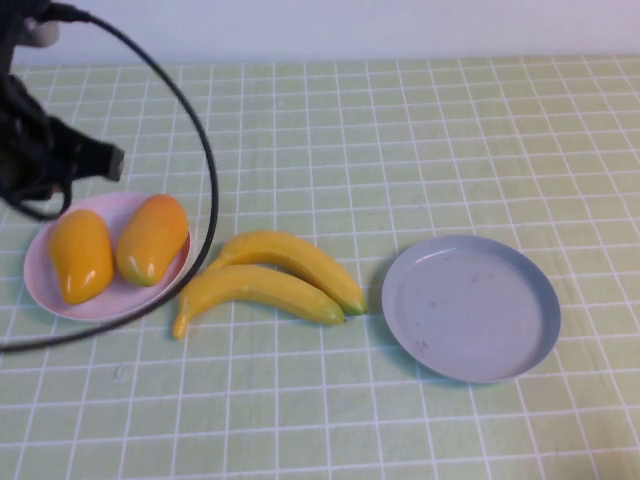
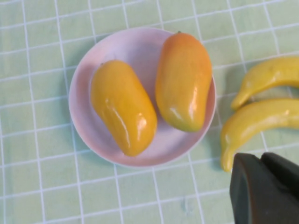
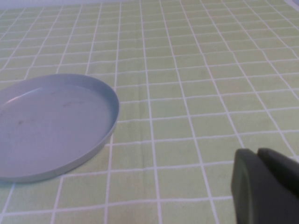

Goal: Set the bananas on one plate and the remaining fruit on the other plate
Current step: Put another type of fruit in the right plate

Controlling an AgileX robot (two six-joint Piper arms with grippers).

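Currently nothing is held: both mangoes [image 1: 115,248] lie side by side on the pink plate [image 1: 40,285], so the fruit half looks done, and the step in hand is moving the bananas. Nearest the camera in the high view, the front banana [image 1: 255,292] lies on the cloth just beside the pink plate, its tip close to the rim; the rear banana [image 1: 290,258] touches it along the far side, ends meeting toward the grey plate [image 1: 520,345], which sits empty, near the bananas on the right. Farther back, the left gripper [image 2: 264,186] hangs over the cloth beside the pink plate; its jaws show only at the corner of its wrist view and look together, nothing between them. Right gripper [image 3: 266,186] is off the high view, near the grey plate; its jaws are shut on nothing. Suggested: open wide, take the front banana mid-length across its width, lift straight so the rear one is not dragged, then set it down well inside the grey rim.
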